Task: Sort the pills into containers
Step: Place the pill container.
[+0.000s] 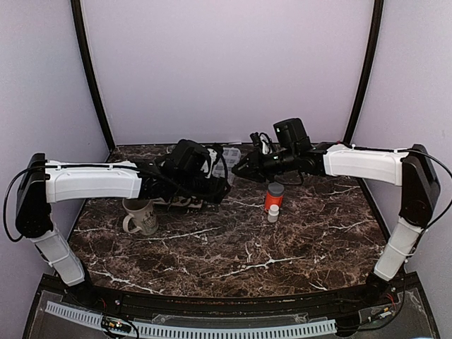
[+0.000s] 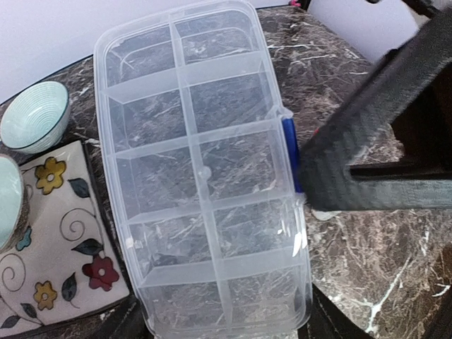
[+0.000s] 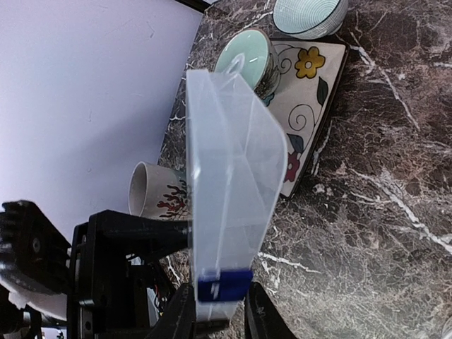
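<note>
The clear organiser box [image 2: 205, 176], with its grid of empty cells and a blue latch [image 2: 289, 152], is held up between both grippers behind the table's middle [image 1: 228, 159]. My left gripper [image 2: 226, 328] grips its near short end, dark fingers at both corners. My right gripper [image 3: 219, 318] is opening at the latch edge [image 3: 224, 284]; its black finger [image 2: 374, 120] crosses the left wrist view. In the right wrist view the box [image 3: 229, 176] stands edge-on. An orange pill bottle [image 1: 274, 196] with a grey cap stands on the table. No loose pills show.
A small white bottle [image 1: 272, 213] stands by the orange one. A cream mug [image 1: 141, 215] stands under my left arm. Two pale green bowls [image 2: 35, 116] [image 3: 247, 60] sit at a flowered tray [image 2: 63, 233]. The table is dark marble.
</note>
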